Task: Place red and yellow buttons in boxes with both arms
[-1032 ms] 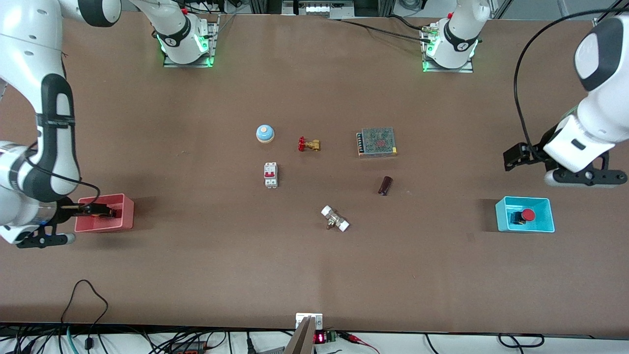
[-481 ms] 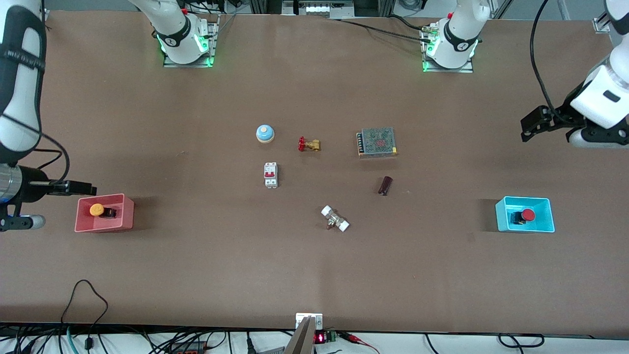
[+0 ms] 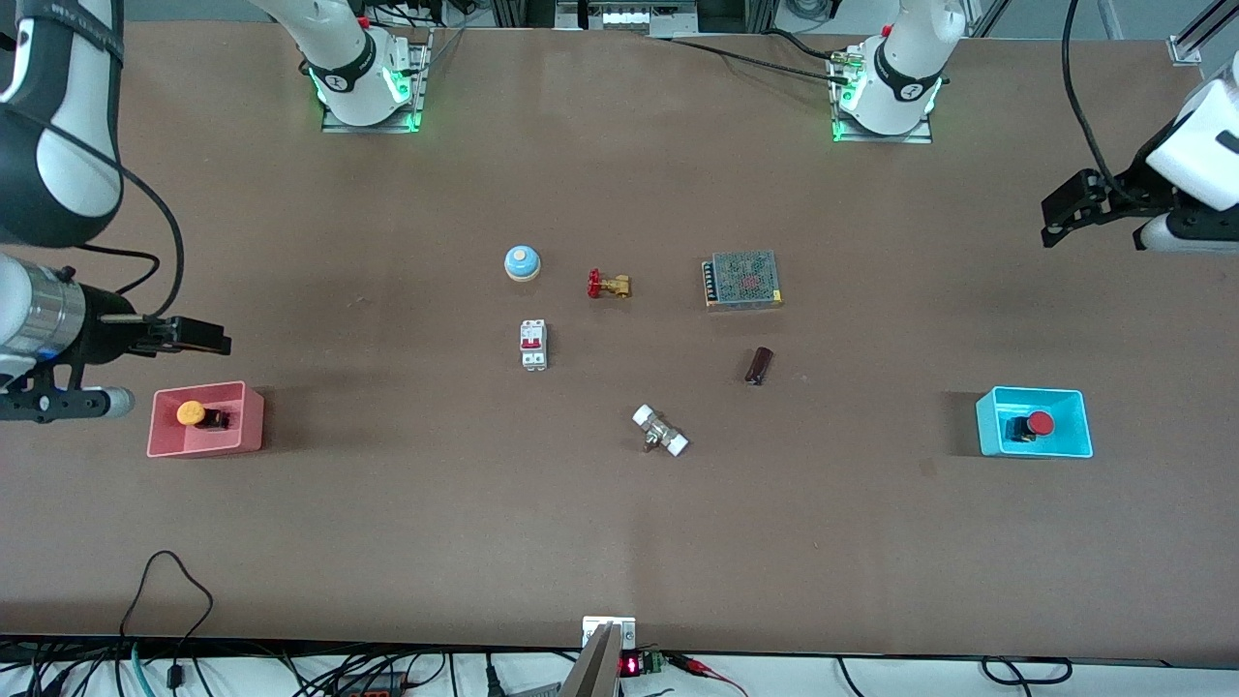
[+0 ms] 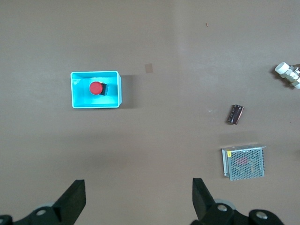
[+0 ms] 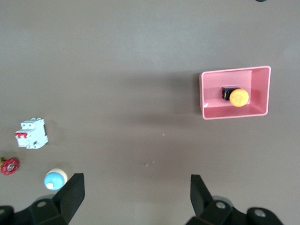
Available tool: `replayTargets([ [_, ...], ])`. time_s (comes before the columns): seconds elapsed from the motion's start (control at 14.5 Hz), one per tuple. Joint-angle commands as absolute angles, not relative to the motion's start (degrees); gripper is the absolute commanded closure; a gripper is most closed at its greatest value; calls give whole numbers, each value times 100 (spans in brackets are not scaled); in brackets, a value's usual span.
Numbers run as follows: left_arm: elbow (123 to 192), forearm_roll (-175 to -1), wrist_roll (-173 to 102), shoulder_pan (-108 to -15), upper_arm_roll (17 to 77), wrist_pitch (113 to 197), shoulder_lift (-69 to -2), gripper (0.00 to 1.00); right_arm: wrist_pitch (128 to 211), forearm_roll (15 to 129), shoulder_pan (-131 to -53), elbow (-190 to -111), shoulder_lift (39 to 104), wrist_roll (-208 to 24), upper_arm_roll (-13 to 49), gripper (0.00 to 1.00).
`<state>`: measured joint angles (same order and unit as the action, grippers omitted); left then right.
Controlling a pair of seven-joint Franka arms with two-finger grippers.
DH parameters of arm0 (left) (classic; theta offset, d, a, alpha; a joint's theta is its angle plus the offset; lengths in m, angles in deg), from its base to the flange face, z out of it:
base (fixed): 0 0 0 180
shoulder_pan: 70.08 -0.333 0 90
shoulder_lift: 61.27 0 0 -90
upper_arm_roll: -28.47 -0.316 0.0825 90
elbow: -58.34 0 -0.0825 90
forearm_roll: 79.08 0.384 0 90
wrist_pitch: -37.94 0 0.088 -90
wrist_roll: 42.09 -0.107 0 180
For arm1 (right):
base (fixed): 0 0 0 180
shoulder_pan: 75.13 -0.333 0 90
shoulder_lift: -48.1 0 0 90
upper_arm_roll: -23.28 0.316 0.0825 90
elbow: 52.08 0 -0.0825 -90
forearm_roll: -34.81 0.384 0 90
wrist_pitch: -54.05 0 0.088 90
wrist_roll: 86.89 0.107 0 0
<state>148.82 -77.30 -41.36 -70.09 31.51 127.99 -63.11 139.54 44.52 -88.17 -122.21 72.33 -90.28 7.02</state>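
The red button [image 3: 1040,423] [image 4: 96,87] stands upright in the cyan box [image 3: 1031,393] [image 4: 119,89] at the left arm's end of the table. At the right arm's end, the yellow button [image 3: 190,412] [image 5: 238,97] lies in the pink box [image 3: 250,422] [image 5: 211,96]. My left gripper [image 3: 1052,221] [image 4: 138,187] hangs open and empty, high over bare table and well clear of the cyan box. My right gripper [image 3: 215,339] [image 5: 136,183] is also open and empty, raised over bare table just beside the pink box.
Mid-table lie a blue dome bell [image 3: 522,262], a brass valve with red handwheel [image 3: 609,285], a white breaker [image 3: 533,344], a mesh-covered power supply [image 3: 742,280], a dark cylinder [image 3: 759,365] and a white-ended fitting [image 3: 660,431].
My right gripper has lifted out of the pink box, leaving the yellow button in it. My left gripper has risen farther away from the cyan box. Both stayed open.
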Motion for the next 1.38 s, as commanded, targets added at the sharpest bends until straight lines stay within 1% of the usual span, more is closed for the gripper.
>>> replayTargets([
  [0.0, 14483, -8021, -4332, -7052, 3111, 12469, -6259, 0, 13851, 4351, -8806, -12564, 6780, -8944, 684, 0],
  [0.14, 14474, -8031, -4420, -7052, 3110, 12469, -6259, 0, 13825, 4351, -8770, -12582, 6744, -8988, 658, 0],
  [0.28, 14474, -8066, -4438, -7052, 3102, 12469, -6259, 0, 13667, 4342, -8779, -12573, 6700, -9058, 396, 0],
  [0.34, 14474, -8040, -4429, -7052, 3110, 12469, -6251, 0, 13640, 4334, -8762, -12582, 6674, -9137, 368, 0],
  [0.41, 14474, -8048, -4429, -7043, 3110, 12469, -6233, 0, 13640, 4307, -8579, -12582, 6639, -9277, 411, 0],
  [0.48, 14491, -8048, -4438, -7043, 3110, 12461, -6233, 0, 13640, 4229, -8342, -12600, 6621, -9417, 551, 0],
  [0.62, 14500, -8031, -4412, -7052, 3102, 12434, -6224, 0, 13675, 3730, -7719, -12722, 6429, -9507, 1304, 0],
  [0.69, 14500, -8022, -4412, -7052, 3102, 12434, -6233, 0, 13701, 3301, -7498, -12818, 6280, -9455, 1787, 0],
  [0.76, 14509, -8022, -4420, -7061, 3102, 12434, -6233, 0, 13736, 3079, -7400, -13028, 6095, -9402, 2027, 0],
  [0.83, 14509, -8022, -4420, -7061, 3093, 12434, -6233, 0, 13780, 3059, -7417, -13230, 5928, -9271, 2038, 0],
  [0.96, 14509, -8013, -4412, -7078, 3084, 12425, -6242, 0, 13728, 3112, -7417, -13381, 5778, -8884, 2055, 0],
  [1.31, 14544, -7680, -4368, -7184, 3154, 12504, -6224, 0, 13877, 3182, -7355, -14172, 5172, -8874, 2020, 0],
])
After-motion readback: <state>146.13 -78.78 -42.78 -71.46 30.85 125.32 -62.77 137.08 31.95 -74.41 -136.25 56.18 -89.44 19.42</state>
